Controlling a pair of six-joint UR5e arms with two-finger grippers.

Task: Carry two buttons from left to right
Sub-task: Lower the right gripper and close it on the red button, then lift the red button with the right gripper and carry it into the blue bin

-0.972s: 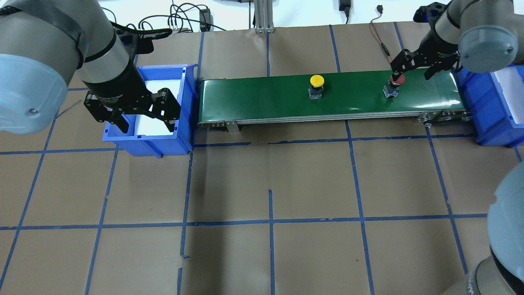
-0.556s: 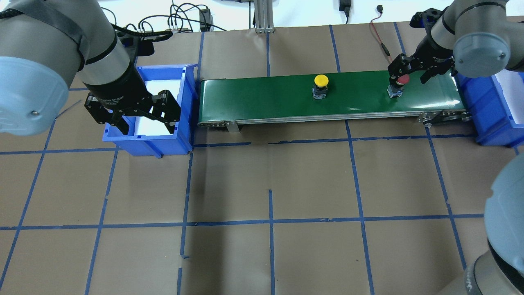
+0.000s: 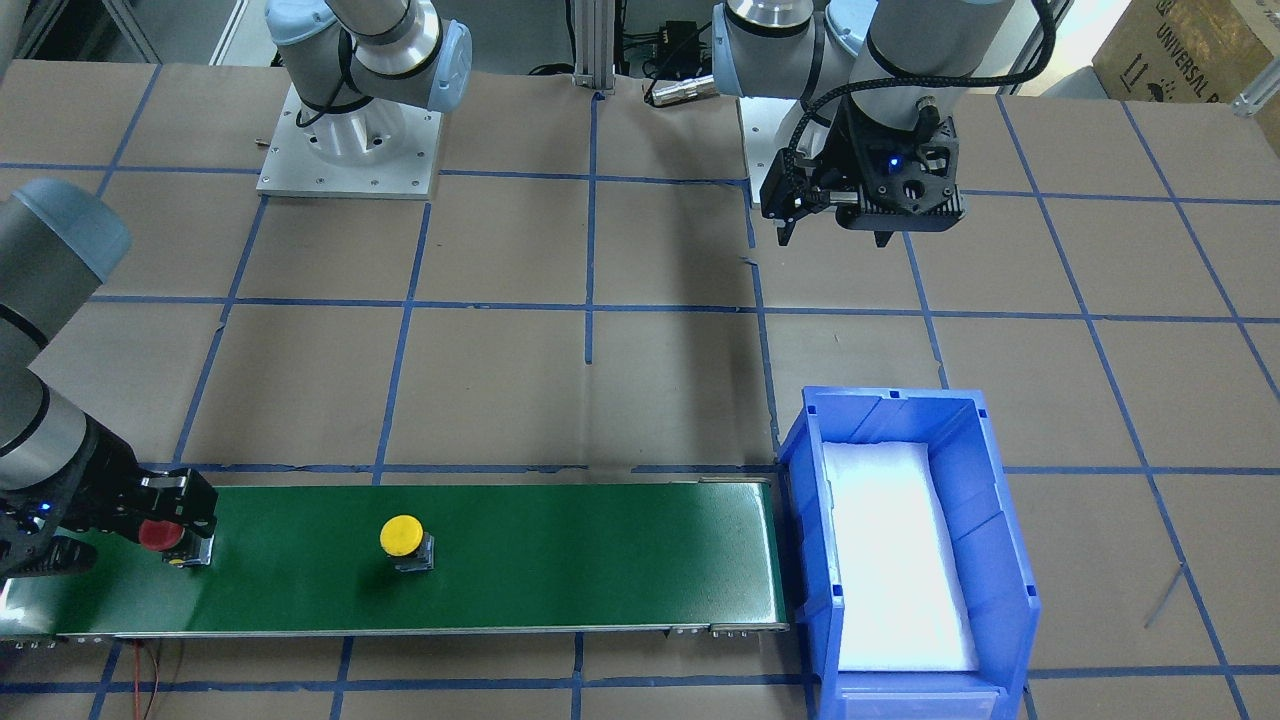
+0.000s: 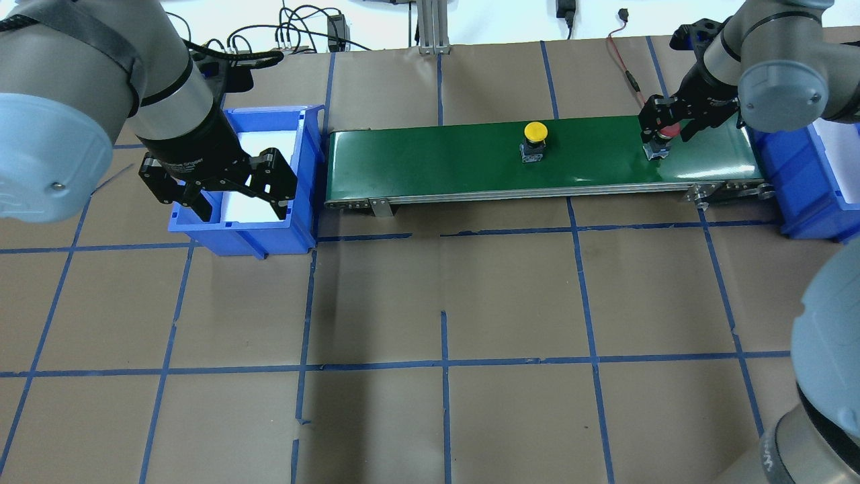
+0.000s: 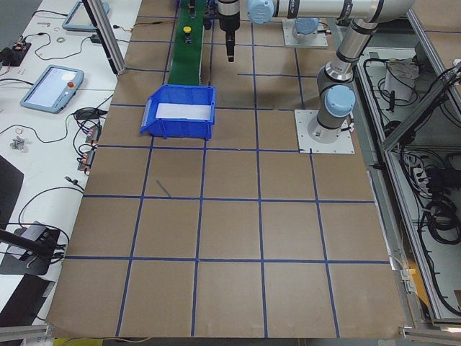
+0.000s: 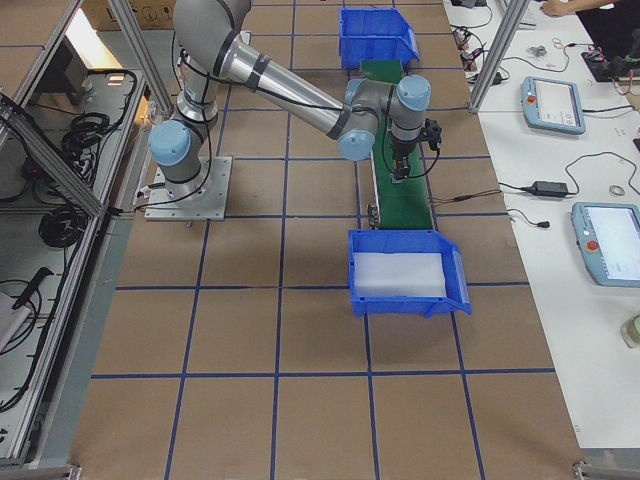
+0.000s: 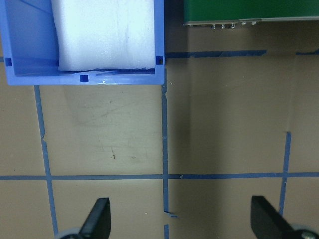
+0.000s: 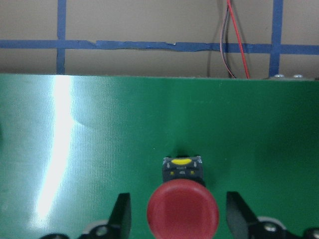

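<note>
Straddling the red button (image 8: 183,215) with the right gripper (image 8: 178,198), jaws apart either side of its cap, lining up to clamp.

Overhead and front views opposed, sharing green belt (image 4: 437,154), side views far (wrists close)

Both buttons (image 4: 535,132) stand apart on the belt (image 4: 430,158).
</note>
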